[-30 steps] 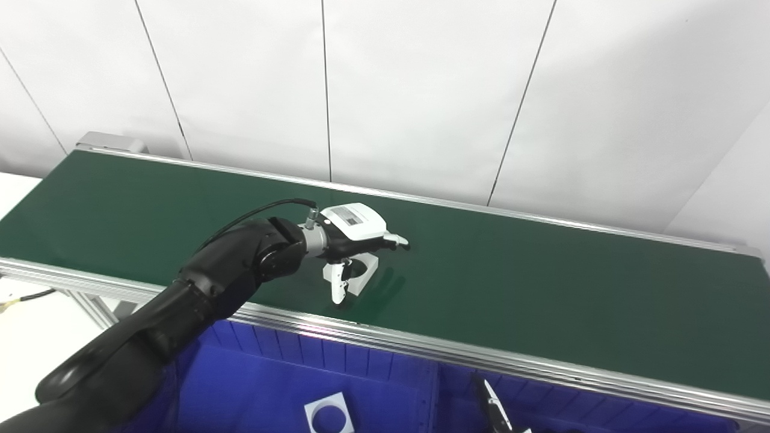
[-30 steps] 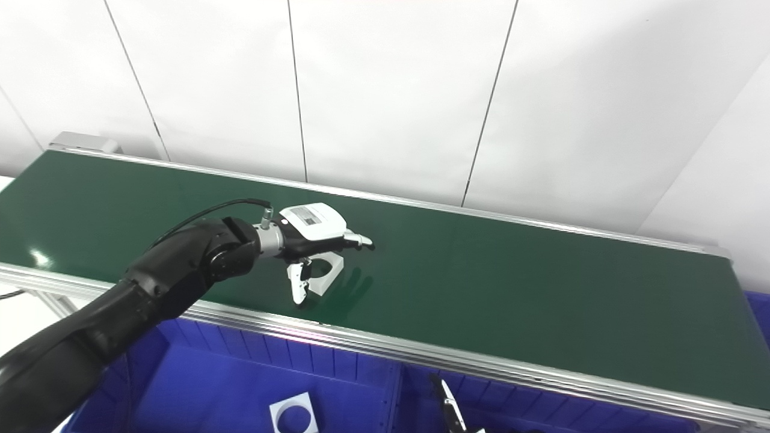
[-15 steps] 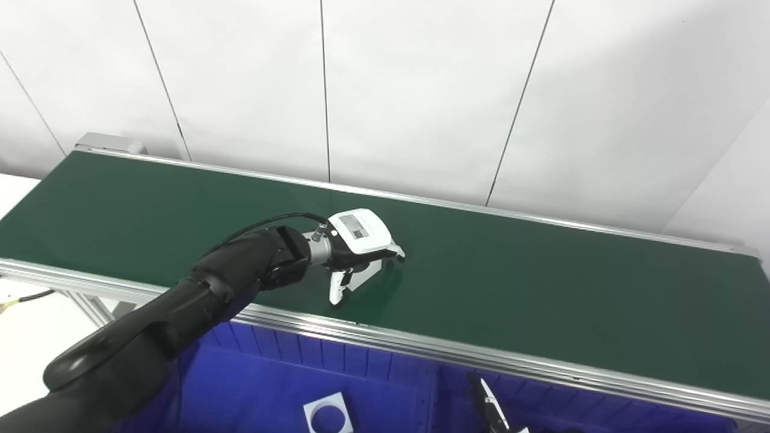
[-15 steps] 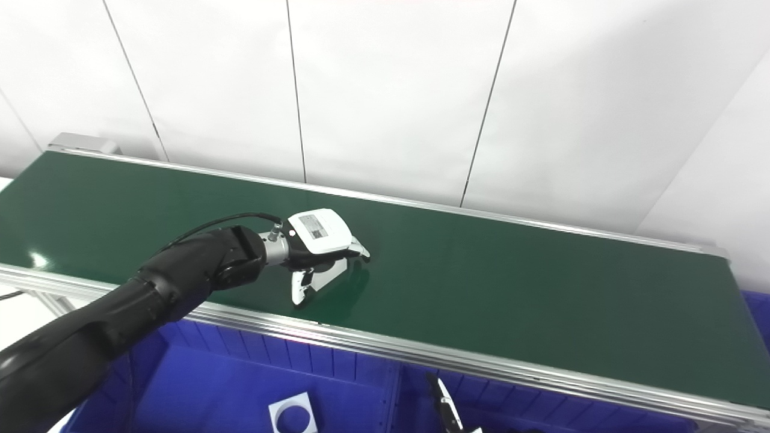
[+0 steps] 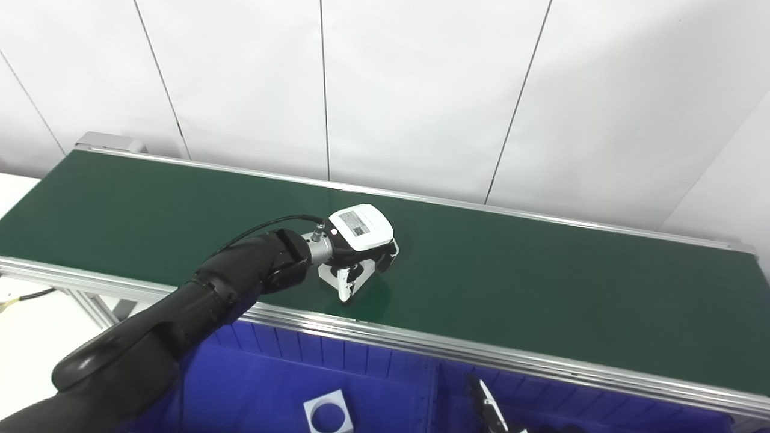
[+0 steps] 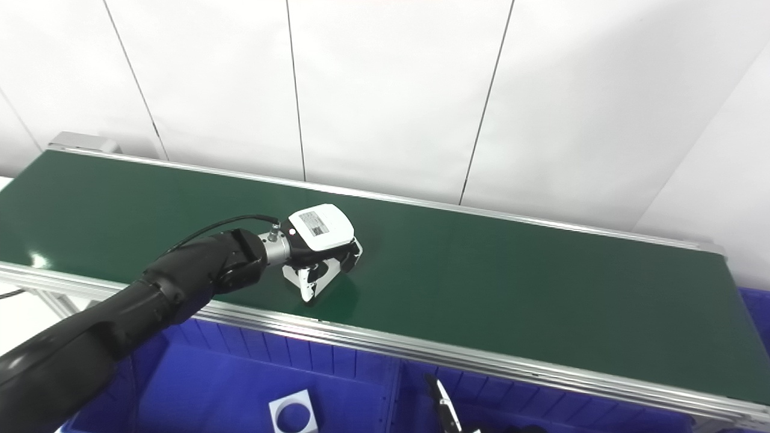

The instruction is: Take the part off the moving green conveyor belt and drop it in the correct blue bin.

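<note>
A white square part with a round hole (image 5: 337,280) rests on the green conveyor belt (image 5: 541,282), close to its near rail. My left hand (image 5: 361,246) covers the part from above, and its fingers and thumb are curled around the part's sides, so most of it is hidden. In the right eye view the same hand (image 6: 322,240) shows the part (image 6: 301,278) peeking out below it. Only a black-and-white sliver of my right hand (image 5: 487,412) shows at the bottom edge, over the blue bins; its pose is hidden.
Two blue bins sit below the belt's near rail (image 5: 481,355). The left bin (image 5: 252,379) holds a white square piece with a round hole (image 5: 328,412). A divider (image 5: 434,385) separates it from the right bin (image 5: 601,412). White wall panels stand behind the belt.
My left hand's fingers, spread over the part a second ago, have curled in and closed around it. The hand and part have shifted slightly on the belt.
</note>
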Controlling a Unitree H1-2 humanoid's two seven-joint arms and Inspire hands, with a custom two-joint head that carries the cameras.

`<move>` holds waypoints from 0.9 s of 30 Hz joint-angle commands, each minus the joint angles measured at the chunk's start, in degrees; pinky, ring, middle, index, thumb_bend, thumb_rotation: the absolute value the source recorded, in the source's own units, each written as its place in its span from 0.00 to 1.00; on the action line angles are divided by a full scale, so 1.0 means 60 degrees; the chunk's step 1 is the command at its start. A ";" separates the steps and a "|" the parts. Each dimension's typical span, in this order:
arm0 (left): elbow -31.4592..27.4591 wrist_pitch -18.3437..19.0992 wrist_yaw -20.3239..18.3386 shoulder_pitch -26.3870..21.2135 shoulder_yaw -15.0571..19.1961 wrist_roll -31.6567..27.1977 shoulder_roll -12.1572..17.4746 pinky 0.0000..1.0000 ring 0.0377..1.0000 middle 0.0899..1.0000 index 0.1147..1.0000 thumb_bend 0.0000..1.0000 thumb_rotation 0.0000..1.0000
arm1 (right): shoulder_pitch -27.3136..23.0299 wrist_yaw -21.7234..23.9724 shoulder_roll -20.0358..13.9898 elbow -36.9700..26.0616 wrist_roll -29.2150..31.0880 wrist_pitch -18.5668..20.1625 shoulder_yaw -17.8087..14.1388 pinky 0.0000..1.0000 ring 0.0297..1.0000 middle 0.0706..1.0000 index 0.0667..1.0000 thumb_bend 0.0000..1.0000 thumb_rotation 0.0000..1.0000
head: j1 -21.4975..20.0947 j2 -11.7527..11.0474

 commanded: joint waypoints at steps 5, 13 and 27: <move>-0.0094 -0.0046 0.0329 -0.0620 0.0044 0.0026 0.0151 0.34 0.35 0.44 0.47 0.50 0.00 | -0.0089 0.0069 0.0071 -0.0255 0.0009 -0.0456 -0.0041 0.93 0.95 0.96 0.94 0.90 0.97 | 0.0014 0.0004; -0.0904 -0.0189 -0.0359 -0.0588 0.0356 -0.0461 0.0234 0.41 0.40 0.48 0.43 0.50 0.00 | -0.0070 0.0208 0.0113 -0.0281 0.0061 -0.0456 -0.0151 0.93 0.94 0.95 0.94 0.91 0.96 | 0.0178 0.0132; -0.5912 0.0384 -0.3404 0.0651 0.2148 -0.2863 0.1043 0.38 0.38 0.44 0.47 0.50 0.00 | 0.0018 0.0402 0.0136 -0.0760 -0.0007 -0.0456 -0.0294 0.92 0.94 0.96 0.95 0.89 0.98 | 0.0116 0.1162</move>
